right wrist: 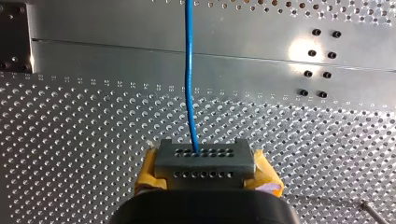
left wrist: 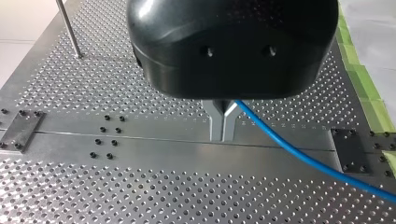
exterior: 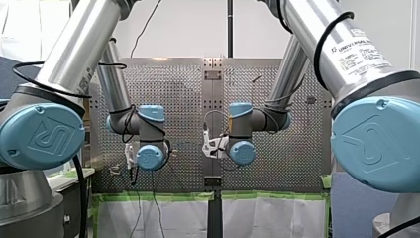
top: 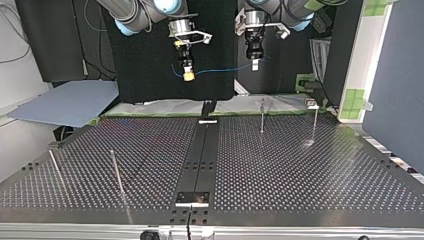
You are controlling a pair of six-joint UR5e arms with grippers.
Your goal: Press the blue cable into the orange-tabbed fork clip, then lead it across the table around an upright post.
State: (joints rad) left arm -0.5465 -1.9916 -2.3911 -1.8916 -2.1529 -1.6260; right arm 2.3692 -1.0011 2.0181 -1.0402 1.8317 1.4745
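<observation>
front view: both arms meet over the table [exterior: 277,163]. the cable is too thin to trace here, and i cannot tell either tool's state.

top view: the right gripper [top: 188,76] and the left gripper [top: 255,64] hang well above the table, with the blue cable [top: 220,70] strung between them. the posts [top: 262,116] stand untouched.

left wrist view: the metal fingers [left wrist: 216,125] are pressed together on the cable, which runs off to one side.

right wrist view: the yellow pads [right wrist: 150,173] sit on either side of a grey block, and from it the cable leads straight ahead over the table.

no fork clip shows in any view. by my reading, the pressing and the routing are both left to do.
</observation>
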